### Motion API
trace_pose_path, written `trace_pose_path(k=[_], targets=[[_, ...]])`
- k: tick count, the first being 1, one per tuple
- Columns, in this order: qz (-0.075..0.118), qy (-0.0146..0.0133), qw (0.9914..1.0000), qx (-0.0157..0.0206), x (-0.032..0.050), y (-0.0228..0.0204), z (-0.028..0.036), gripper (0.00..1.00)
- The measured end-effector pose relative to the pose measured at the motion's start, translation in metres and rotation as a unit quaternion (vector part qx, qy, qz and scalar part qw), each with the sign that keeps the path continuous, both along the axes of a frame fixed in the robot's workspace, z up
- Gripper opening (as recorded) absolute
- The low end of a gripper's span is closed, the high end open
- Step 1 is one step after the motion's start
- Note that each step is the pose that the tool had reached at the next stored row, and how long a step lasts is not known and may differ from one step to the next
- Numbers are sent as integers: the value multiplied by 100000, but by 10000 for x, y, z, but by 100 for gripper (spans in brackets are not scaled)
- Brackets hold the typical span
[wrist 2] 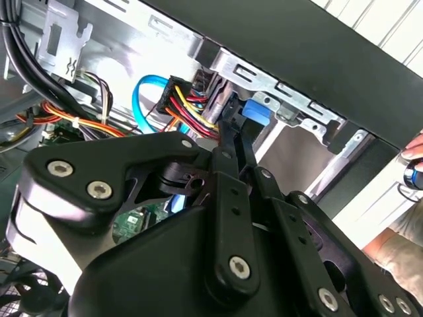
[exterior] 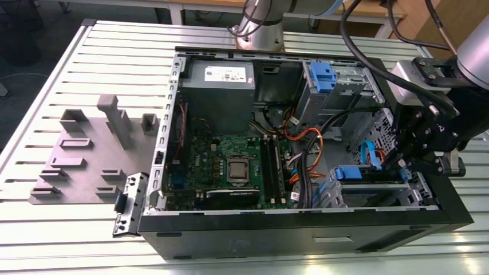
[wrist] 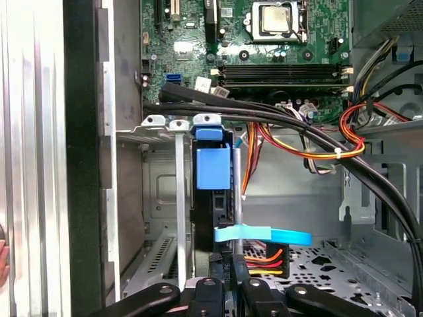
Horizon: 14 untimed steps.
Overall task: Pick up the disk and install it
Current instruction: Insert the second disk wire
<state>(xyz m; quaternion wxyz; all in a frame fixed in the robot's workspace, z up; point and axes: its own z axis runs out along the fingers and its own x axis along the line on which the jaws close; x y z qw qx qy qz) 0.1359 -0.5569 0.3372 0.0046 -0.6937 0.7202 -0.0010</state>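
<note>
Disk (wrist: 213, 168): seated edgewise in the drive cage (wrist: 155, 198); gripper (wrist: 228, 281) narrowed on its rear edge; insertion apparently nearly complete; release outstanding.

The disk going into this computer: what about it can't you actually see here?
1. Its label face: in the first wrist view the disk stands edge-on in the metal bay, so just its blue carrier and dark edge show.
2. How deep it sits: the gripper and its black body cover the bay in the second wrist view and the exterior view.
3. The hand: cut off by the second wrist view's edge.
</note>
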Motion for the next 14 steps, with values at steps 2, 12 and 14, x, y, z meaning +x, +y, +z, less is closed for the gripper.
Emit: trace_pose_path(k=[2,12,14], targets=[[0,-1,100000,-3,-2,2,-3,17],[0,-9,100000,-30,-17,3,-50,17],[-1,-8,100000,-33,-17,2,-52,17]])
